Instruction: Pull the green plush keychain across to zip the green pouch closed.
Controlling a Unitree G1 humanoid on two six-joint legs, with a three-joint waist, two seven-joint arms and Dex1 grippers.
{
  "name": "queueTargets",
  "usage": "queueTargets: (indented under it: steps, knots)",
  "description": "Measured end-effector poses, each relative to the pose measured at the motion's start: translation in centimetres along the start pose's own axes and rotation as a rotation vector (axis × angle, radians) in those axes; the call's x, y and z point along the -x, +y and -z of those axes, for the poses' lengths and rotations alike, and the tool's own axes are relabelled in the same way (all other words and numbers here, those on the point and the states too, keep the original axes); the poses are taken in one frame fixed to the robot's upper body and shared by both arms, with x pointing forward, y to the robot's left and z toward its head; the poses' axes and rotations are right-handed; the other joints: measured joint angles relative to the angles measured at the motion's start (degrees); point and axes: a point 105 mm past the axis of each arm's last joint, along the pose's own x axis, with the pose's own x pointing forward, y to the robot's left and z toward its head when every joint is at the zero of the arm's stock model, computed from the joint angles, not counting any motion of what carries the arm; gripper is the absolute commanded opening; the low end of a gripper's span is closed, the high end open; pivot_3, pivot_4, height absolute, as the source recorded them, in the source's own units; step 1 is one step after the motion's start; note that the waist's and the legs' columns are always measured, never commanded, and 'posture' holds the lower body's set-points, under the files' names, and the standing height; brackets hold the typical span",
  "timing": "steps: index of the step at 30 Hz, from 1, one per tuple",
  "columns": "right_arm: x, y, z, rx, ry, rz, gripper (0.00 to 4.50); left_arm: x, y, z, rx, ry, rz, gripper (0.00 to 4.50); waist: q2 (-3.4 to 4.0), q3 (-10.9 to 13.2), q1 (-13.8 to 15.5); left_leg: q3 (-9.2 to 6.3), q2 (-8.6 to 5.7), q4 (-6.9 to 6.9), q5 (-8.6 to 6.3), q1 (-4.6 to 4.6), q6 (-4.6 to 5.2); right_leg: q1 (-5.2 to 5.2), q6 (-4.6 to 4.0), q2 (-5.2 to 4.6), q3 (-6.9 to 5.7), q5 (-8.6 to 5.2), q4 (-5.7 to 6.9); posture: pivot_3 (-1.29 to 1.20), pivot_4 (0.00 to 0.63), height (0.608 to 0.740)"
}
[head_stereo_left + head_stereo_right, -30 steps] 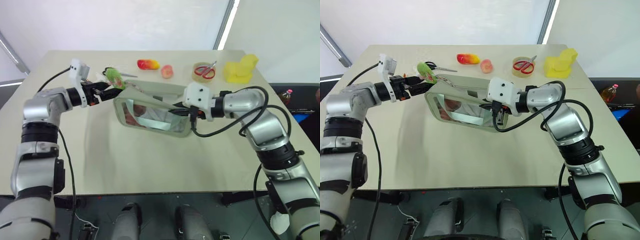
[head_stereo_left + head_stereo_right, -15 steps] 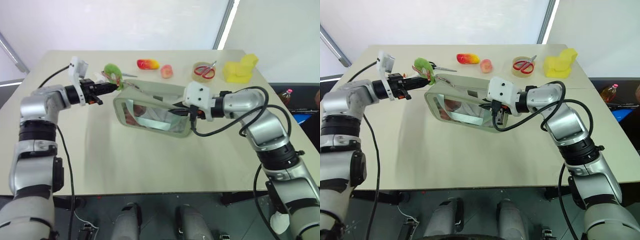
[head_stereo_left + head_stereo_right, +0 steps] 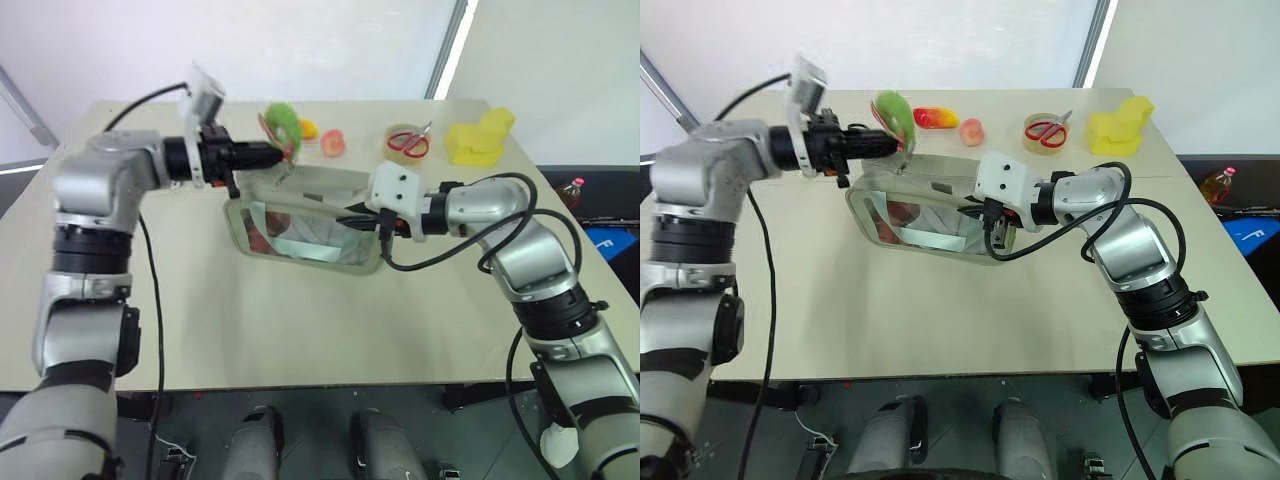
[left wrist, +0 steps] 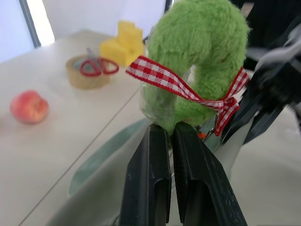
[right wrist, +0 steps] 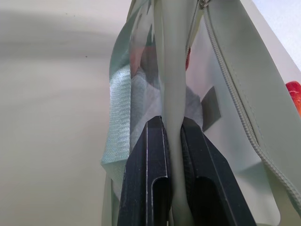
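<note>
The green pouch [image 3: 300, 232] stands on its side at mid-table, its clear window facing me. My left gripper [image 3: 262, 152] is shut on the base of the green plush keychain [image 3: 281, 125] and holds it up over the pouch's top left corner. In the left wrist view the fuzzy keychain [image 4: 202, 47], tied with a red-checked ribbon, rises from between the closed fingers [image 4: 150, 179]. My right gripper [image 3: 360, 215] is shut on the pouch's right end; the right wrist view shows the pouch's pale edge [image 5: 173, 75] pinched between its fingers [image 5: 146, 174].
Along the far side of the table [image 3: 250, 320] lie a red-and-yellow toy fruit [image 3: 937, 117], a peach [image 3: 333, 143], a tape roll with red scissors [image 3: 409, 143] and a yellow plush toy [image 3: 480, 135]. The near half of the tabletop is bare.
My left gripper has closed on the keychain and carried it up and to the right, from the pouch's left end to above its top edge. The right arm has stayed put.
</note>
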Motion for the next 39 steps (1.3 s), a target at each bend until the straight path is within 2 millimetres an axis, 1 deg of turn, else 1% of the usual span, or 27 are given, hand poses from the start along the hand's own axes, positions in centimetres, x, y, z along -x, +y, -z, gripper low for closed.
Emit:
queueTargets:
  steps: [2, 4, 7, 9, 12, 14, 15, 16, 18, 19, 22, 25, 30, 33, 35, 37, 39]
  knots:
    - [0.0, -0.1, 0.0, -0.002, 0.001, 0.006, 0.0, -0.2, 0.0, 0.8, -0.027, 0.035, -0.005, 0.03, 0.0, 0.0, 0.1, 0.0, 0.01, 0.01, 0.0, -0.01, 0.0, 0.0, -0.03, 0.0, 0.0, -0.02, -0.01, 0.0, 0.15, 0.74]
    - [0.0, -0.2, 0.0, -0.003, 0.001, 0.013, 0.0, -0.1, 0.0, 0.9, -0.044, 0.048, -0.005, 0.03, 0.0, 0.0, 0.1, 0.01, 0.0, 0.03, 0.0, -0.03, 0.0, 0.0, -0.1, 0.0, 0.03, -0.05, -0.04, 0.0, 0.15, 0.74]
    - [-0.1, -0.3, 0.1, -0.009, 0.0, 0.023, 0.0, 1.1, 0.7, 0.5, -0.092, 0.073, -0.044, 0.03, 0.0, 0.0, 0.0, 0.02, 0.0, 0.03, 0.0, -0.02, 0.0, 0.0, -0.1, 0.0, 0.05, -0.05, -0.03, 0.0, 0.15, 0.74]
    - [-0.2, -0.6, 0.2, -0.016, 0.003, 0.036, 0.0, 2.3, 1.1, 0.3, -0.12, 0.1, -0.065, 0.03, 0.0, 0.0, 0.0, 0.02, 0.0, 0.02, 0.0, -0.01, 0.0, -0.01, -0.16, 0.0, 0.05, -0.08, -0.02, 0.0, 0.15, 0.74]
    - [-0.3, -1.1, 0.3, -0.019, 0.005, 0.05, 0.0, 2.9, 1.2, 0.5, -0.124, 0.119, -0.06, 0.03, 0.0, 0.0, 0.1, 0.03, 0.0, 0.03, 0.0, -0.01, 0.0, 0.0, -0.17, 0.0, 0.05, -0.09, -0.03, 0.0, 0.15, 0.74]
    - [-0.4, -1.2, 0.3, -0.022, 0.0, 0.051, 0.0, 2.9, 0.9, 0.9, -0.127, 0.126, -0.044, 0.72, 0.0, 0.0, 0.1, 0.03, 0.0, 0.04, 0.0, -0.01, 0.0, 0.01, -0.18, -0.01, 0.05, -0.09, -0.04, 0.0, 0.15, 0.74]
    - [-0.5, -1.2, 0.4, -0.026, -0.001, 0.051, 0.0, 2.9, 0.8, 1.2, -0.126, 0.13, -0.039, 0.99, 0.0, 0.0, 0.1, 0.03, 0.0, 0.05, 0.0, -0.02, 0.0, 0.01, -0.18, -0.01, 0.05, -0.08, -0.03, 0.0, 0.15, 0.74]
    - [-0.5, -1.3, 0.5, -0.029, 0.0, 0.052, 0.0, 2.8, 0.8, 1.3, -0.124, 0.132, -0.038, 1.53, 0.0, 0.0, 0.1, 0.03, 0.0, 0.05, 0.0, -0.02, 0.0, 0.01, -0.18, 0.0, 0.05, -0.08, -0.03, 0.0, 0.15, 0.74]
    - [-0.6, -1.4, 0.4, -0.03, -0.003, 0.052, 0.0, 2.7, 0.7, 1.3, -0.131, 0.135, -0.038, 2.42, 0.0, 0.0, 0.1, 0.03, 0.0, 0.05, 0.0, -0.02, 0.0, 0.01, -0.18, 0.0, 0.05, -0.08, -0.03, 0.0, 0.15, 0.74]
    - [-0.7, -1.4, 0.3, -0.031, -0.006, 0.052, 0.0, 2.7, 0.6, 1.2, -0.135, 0.135, -0.036, 3.03, 0.0, 0.0, 0.1, 0.02, 0.0, 0.05, 0.0, -0.02, 0.0, 0.01, -0.17, 0.0, 0.05, -0.08, -0.02, 0.0, 0.15, 0.74]
    - [-0.8, -1.4, 0.2, -0.032, -0.01, 0.05, 0.0, 2.6, 0.6, 1.2, -0.143, 0.141, -0.04, 4.44, 0.0, 0.0, 0.0, 0.03, 0.01, 0.03, 0.0, -0.02, 0.0, 0.0, -0.17, 0.0, 0.05, -0.08, -0.02, 0.0, 0.15, 0.74]
    - [-0.8, -1.3, 0.2, -0.034, -0.014, 0.048, 0.0, 3.1, 0.9, 1.3, -0.151, 0.162, -0.056, 4.44, 0.0, 0.0, 0.0, 0.02, 0.0, 0.02, 0.0, -0.02, 0.0, -0.01, -0.15, 0.0, 0.05, -0.07, -0.02, 0.0, 0.15, 0.74]
    - [-0.9, -1.4, 0.2, -0.034, -0.016, 0.048, 0.0, 5.5, 1.4, 1.1, -0.146, 0.214, -0.082, 4.44, 0.0, 0.0, -0.1, 0.03, 0.01, 0.02, 0.0, -0.02, 0.0, -0.02, -0.18, 0.0, 0.05, -0.09, -0.03, 0.0, 0.15, 0.74]
    - [-1.0, -1.4, 0.2, -0.031, -0.018, 0.049, 0.0, 7.0, 2.2, 1.2, -0.13, 0.229, -0.132, 4.44, 0.0, 0.0, 0.0, 0.02, 0.01, 0.03, 0.0, -0.01, 0.0, -0.02, -0.19, 0.0, 0.05, -0.09, -0.02, 0.0, 0.15, 0.74]
    - [-1.0, -1.4, 0.3, -0.03, -0.017, 0.051, 0.0, 7.2, 2.6, 1.5, -0.124, 0.227, -0.149, 4.44, 0.0, 0.0, 0.0, 0.03, 0.01, 0.03, 0.0, -0.02, 0.0, -0.01, -0.19, 0.0, 0.05, -0.09, -0.03, 0.0, 0.15, 0.74]
    - [-1.1, -1.4, 0.2, -0.03, -0.021, 0.049, 0.0, 7.0, 2.6, 2.1, -0.108, 0.22, -0.151, 4.44, 0.0, 0.0, 0.1, 0.03, 0.01, 0.04, 0.0, -0.02, 0.0, 0.0, -0.19, -0.01, 0.06, -0.09, -0.03, 0.0, 0.15, 0.74]
    - [-1.1, -1.4, 0.2, -0.029, -0.021, 0.049, 0.0, 5.7, 2.4, 3.3, -0.066, 0.188, -0.145, 4.44, 0.0, 0.0, 0.3, 0.03, 0.01, 0.06, 0.0, -0.03, 0.0, 0.01, -0.18, -0.01, 0.05, -0.08, -0.02, 0.0, 0.15, 0.74]
